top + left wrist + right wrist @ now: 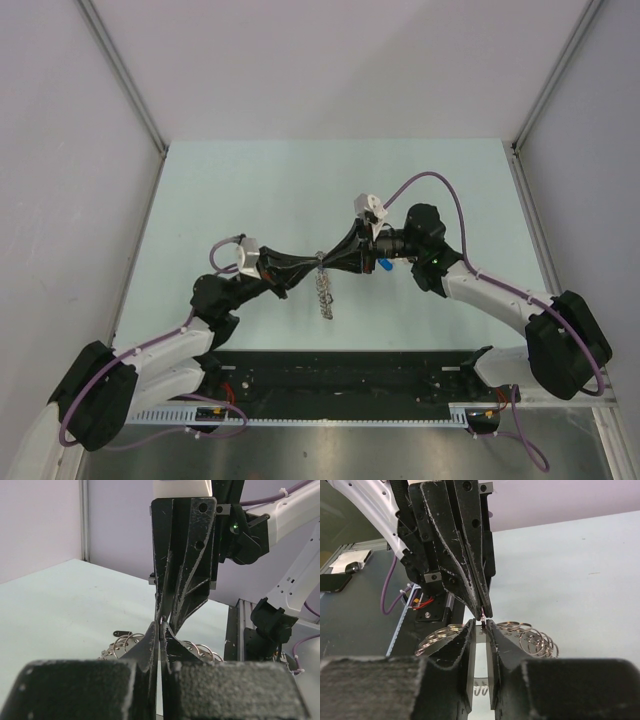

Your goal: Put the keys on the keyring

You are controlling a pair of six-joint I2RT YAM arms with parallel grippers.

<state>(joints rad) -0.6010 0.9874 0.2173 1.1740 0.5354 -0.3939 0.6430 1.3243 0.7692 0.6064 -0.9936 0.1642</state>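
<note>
Right gripper [481, 625] tips, left gripper [485, 612] tip-to-tip, keyring [534, 639] just below

Left fingers [298, 267] and right fingers [346, 259] tip to tip mid-frame, silver ring chain [324, 291] just below, over pale table [250, 190].

Robotics lab cell, white panel walls [60, 150], aluminium posts [125, 75], pale table [300, 190]

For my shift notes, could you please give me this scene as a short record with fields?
left gripper: shut, tip to tip with the right one
right gripper: jaws narrowly apart
keyring: string of silver rings near both grippers; held or not, unclear
blue object: beside the right arm
table: pale green
</note>
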